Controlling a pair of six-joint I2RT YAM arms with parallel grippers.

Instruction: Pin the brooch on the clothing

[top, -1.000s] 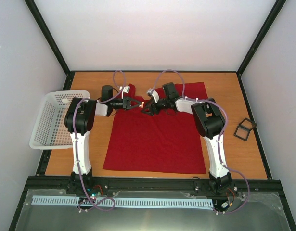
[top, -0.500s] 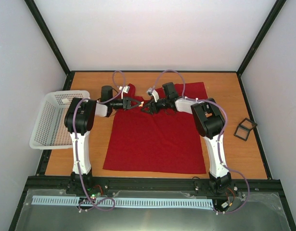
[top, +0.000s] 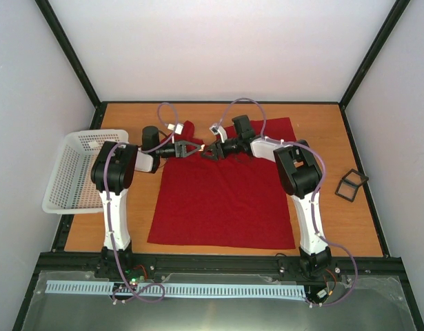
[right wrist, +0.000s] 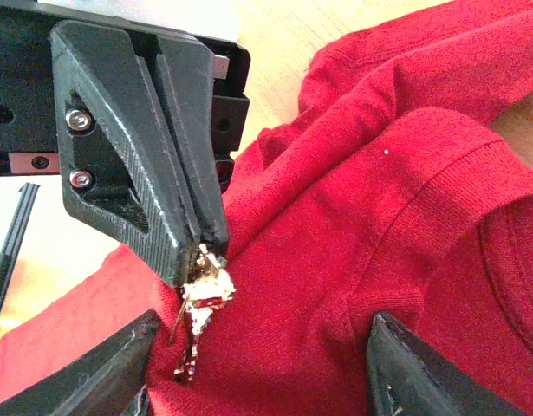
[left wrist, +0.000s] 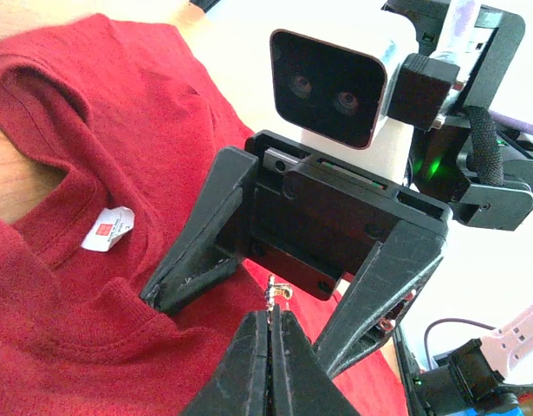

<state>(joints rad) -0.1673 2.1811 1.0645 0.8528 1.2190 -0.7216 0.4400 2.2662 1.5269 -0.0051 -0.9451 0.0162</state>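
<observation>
Two claws: the left claw and right claw met tip to tip over the neck end of the T-shirt, which lay flat on the tabletop.
Change: within the last second both arms had edged slightly toward the collar, and the right claw's jaws had drawn in from a wider spread.
Meaning: the right claw was probably lining up to take or work the brooch. The pinning itself looked not yet done.
Left claw: clamped fully together, pinching the brooch at its very tips. From its own wrist view only a small gold bit poked out above the closed fingers.
Right claw: jaws apart and gripping nothing, one finger on each side of the brooch and the cloth below it. A fingertip touched the cloth, but no contact with the brooch was visible.
Brooch: a small gold and silver piece, hanging from the left claw just over the red fabric. Whether its pin touched the cloth I could not tell.
Collar: the white label sat inside the round neck, near the claws.
Elsewhere: a white basket stood at the left edge and a black square frame at the right, both well apart from the work.
</observation>
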